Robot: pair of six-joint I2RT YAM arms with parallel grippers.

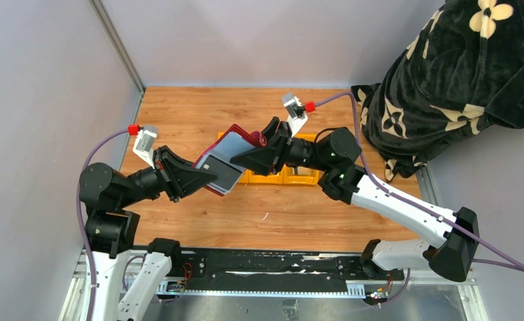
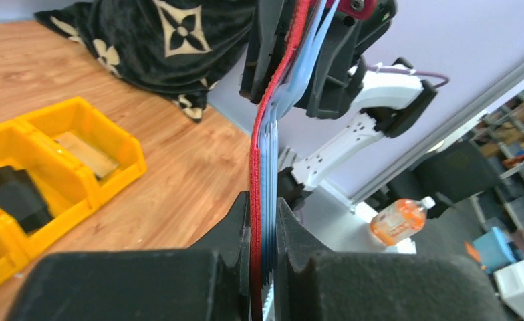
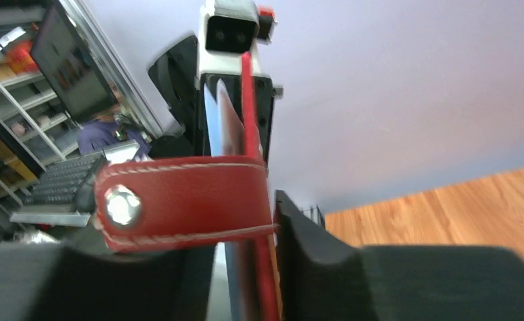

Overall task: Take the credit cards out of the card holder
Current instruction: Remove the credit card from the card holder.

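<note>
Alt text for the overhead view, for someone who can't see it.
An open maroon card holder hangs above a wooden table between two grippers: the left gripper clamps its near end, the right gripper straddles its far end. A yellow tray sits behind; a black patterned cloth at right.

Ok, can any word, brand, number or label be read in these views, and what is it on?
No text can be read in any view.
Card holder: no print shows on it.
Bottle: its orange label is too blurred to read.
Black cloth: flower motifs only, no letters.
Monitor: its screen is too blurred to read.
</note>
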